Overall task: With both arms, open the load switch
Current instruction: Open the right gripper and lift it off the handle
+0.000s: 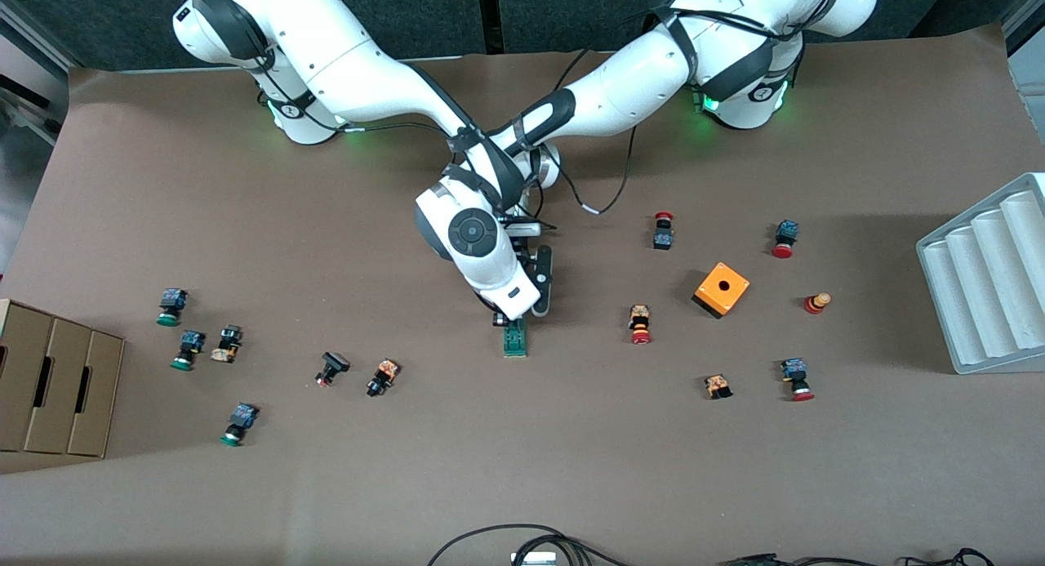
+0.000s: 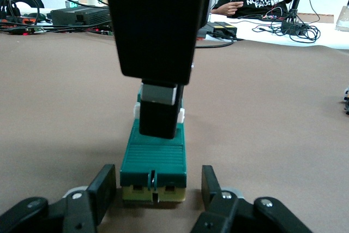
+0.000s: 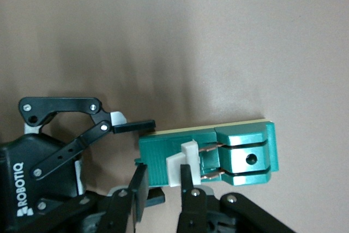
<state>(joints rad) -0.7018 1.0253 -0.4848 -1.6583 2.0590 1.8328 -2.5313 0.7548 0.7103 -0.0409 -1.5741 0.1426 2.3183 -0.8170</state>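
From the front camera you could see little of the grip itself: the right arm's wrist covered the top of the load switch (image 1: 515, 339), and only its green end nearest the camera showed on the brown desk (image 1: 522, 468). The switch lay near the middle of the desk, between the scattered green-capped buttons (image 1: 188, 350) toward the right arm's end and the orange cube (image 1: 722, 289) toward the left arm's end. The right end effector (image 1: 513, 314) was down on the switch, its fingers hidden under the wrist. The left end effector (image 1: 542, 292) sat just beside it, mostly masked by the same arm.

In the left wrist view you had the left end effector (image 2: 158, 189) with a finger (image 2: 103, 189) on either side of the switch's (image 2: 154, 156) near end, close against its sides — whether they actually touched the housing was hard to tell. The right end effector's black finger (image 2: 158, 117) came down on the white sliding piece (image 2: 180, 115), hiding most of it.

In the right wrist view your right end effector (image 3: 163, 181) was pressed onto the white sliding piece (image 3: 181, 162), with one finger over it. The left end effector (image 3: 139, 148) held the switch's (image 3: 240, 154) other end; one fingertip lay along its edge, the second was cut off behind the right fingers.
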